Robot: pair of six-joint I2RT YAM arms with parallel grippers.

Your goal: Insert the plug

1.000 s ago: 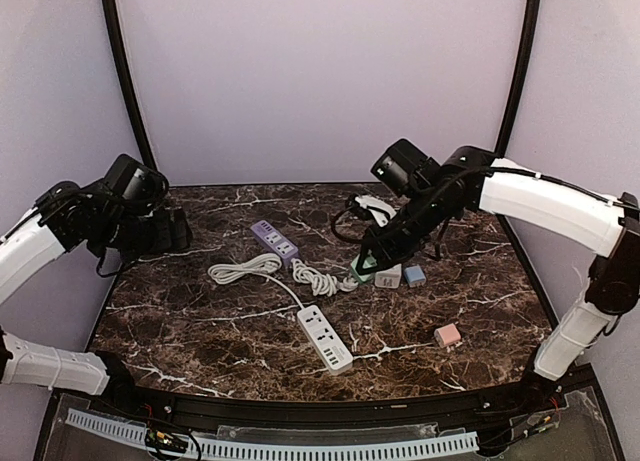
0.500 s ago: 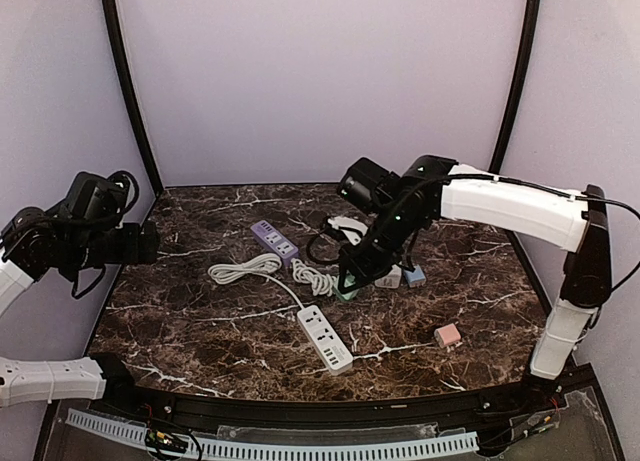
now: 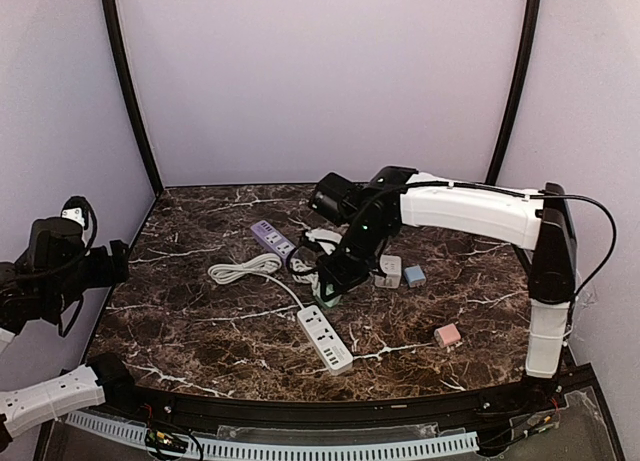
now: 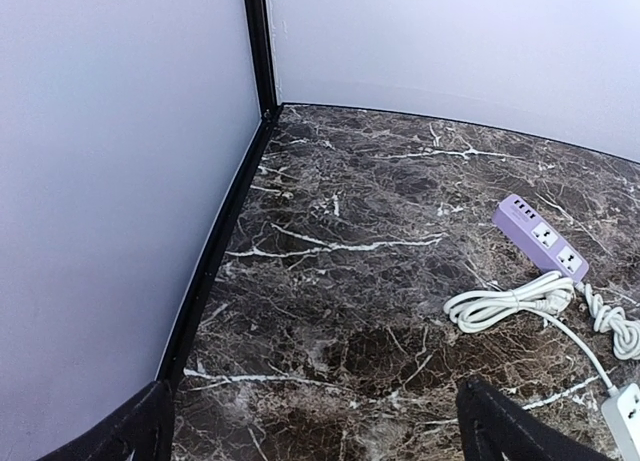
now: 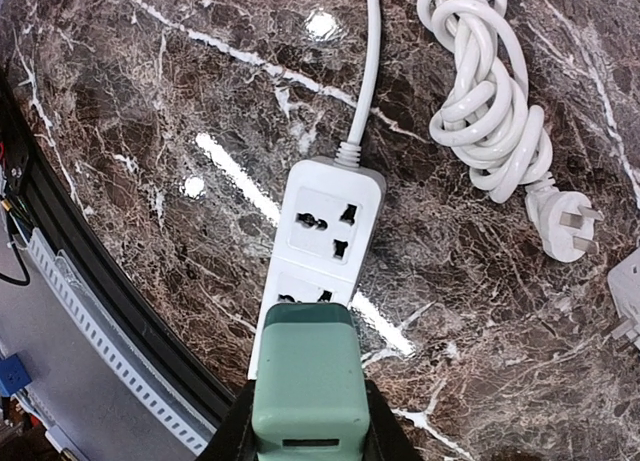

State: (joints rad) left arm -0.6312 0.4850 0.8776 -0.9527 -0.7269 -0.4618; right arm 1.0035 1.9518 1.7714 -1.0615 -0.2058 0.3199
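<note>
Your right hand point(image 5: 305, 431) grips the green plug point(image 5: 305, 371) from above, poised over a socket of the white power strip point(image 5: 322, 226) on the counter point(image 5: 150, 131), probably for a straight push down. Your left hand point(image 4: 315, 433) hangs wide open at the left edge, out of the way.

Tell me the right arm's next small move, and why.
Probably ease the green plug straight down, watching the alignment. The right gripper is shut on it, and in the wrist view it hangs over the sockets of the white power strip, apparently not yet seated. Its prongs are hidden.
</note>
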